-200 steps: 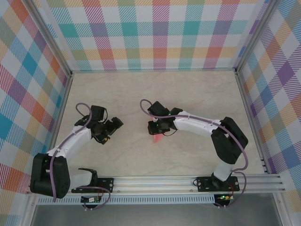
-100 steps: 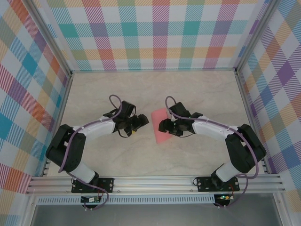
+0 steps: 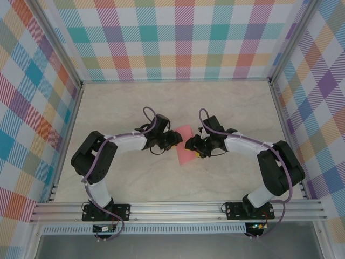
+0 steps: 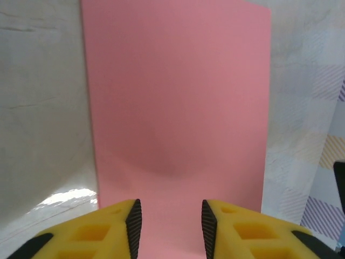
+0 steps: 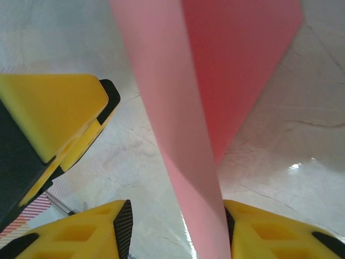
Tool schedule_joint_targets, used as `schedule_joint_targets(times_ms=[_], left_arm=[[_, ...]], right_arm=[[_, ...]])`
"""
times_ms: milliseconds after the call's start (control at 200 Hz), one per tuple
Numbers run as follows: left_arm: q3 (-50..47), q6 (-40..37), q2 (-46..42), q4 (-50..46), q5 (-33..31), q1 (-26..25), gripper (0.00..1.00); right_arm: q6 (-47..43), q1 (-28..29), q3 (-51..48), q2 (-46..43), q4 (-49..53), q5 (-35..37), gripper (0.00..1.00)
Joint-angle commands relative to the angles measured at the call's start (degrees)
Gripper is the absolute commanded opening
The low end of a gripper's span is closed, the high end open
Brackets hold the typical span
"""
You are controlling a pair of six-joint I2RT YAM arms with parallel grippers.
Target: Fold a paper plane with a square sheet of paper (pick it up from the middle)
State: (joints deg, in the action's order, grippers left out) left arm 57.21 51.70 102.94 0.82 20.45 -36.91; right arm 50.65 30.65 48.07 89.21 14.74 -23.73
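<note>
In the overhead view, the square sheet of paper (image 3: 185, 144) sits mid-frame between your grippers, its long axis running top to bottom. The left gripper (image 4: 170, 222) and right gripper (image 5: 176, 222) both straddle it with jaws part-spread. The right pad may be touching it, but that's unclear.

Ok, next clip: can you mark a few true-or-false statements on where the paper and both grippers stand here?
1. The square sheet of paper is salmon-pink. True.
2. It lies against the back wall. False: it is out in the middle of the table.
3. The left gripper has its jaws pressed fully shut. False: a gap shows between its fingers.
4. In the right wrist view, the paper runs between the fingers of the right gripper. True.
5. The paper is a narrow pointed dart. False: from above it is a broad rectangle.
</note>
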Motion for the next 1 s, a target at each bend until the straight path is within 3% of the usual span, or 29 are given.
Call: schedule_joint_targets(times_ms=[0,650,850,995], left_arm=[[1.4,0.1,2.6,1.7,1.1,-1.2,0.31],[1.3,0.0,6.7,2.4,0.6,-1.5,0.31],[1.4,-0.2,7.0,1.7,0.4,-1.4,0.31],[1.2,-0.4,6.9,1.5,0.6,-1.4,0.30]], right_arm=[[1.6,-1.0,-1.3,0.3,1.8,-2.4,0.44],[3.4,-2.8,-1.5,0.7,9.1,0.7,0.30],[5.0,-3.1,-1.6,-0.4,9.3,0.5,0.23],[4.9,-3.1,-1.0,0.0,8.8,-0.2,0.11]])
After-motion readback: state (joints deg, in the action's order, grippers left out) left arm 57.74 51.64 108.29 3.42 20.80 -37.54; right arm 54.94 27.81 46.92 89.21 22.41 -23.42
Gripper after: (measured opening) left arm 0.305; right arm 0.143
